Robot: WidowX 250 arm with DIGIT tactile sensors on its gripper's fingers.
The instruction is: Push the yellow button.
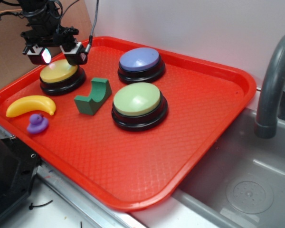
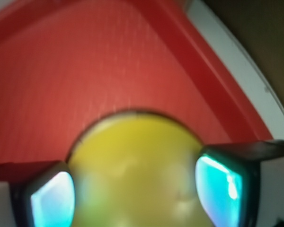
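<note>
**Ana:** Starting with the exterior view: the yellow button (image 1: 61, 72) sits on its black base at the back left of the red tray (image 1: 190, 142). The gripper (image 1: 56, 54) is right above it, fingers spread apart, one over each side of the dome's far edge.

**Ben:** Is it touching the dome?

**Ana:** I cannot tell from here; the fingertips look very close to the top, or just on it. In front of the button lie a yellow toy banana (image 1: 30, 105) and a small purple duck (image 1: 37, 124). A green block (image 1: 93, 96) with a curved notch stands to the button's right, near the green button (image 1: 137, 102). The blue-purple button (image 1: 140, 61) is behind that one. A grey sink (image 1: 247, 190) and faucet (image 1: 273, 85) are off the tray's right side.

**Ben:** And the wrist view?

**Ana:** It is blurred. The yellow button (image 2: 137, 175) fills the lower middle, with the red tray (image 2: 85, 71) beyond it. The two fingers (image 2: 225, 184) frame the dome left and right, well apart, their pads glowing cyan. Nothing is clamped between them.
</note>
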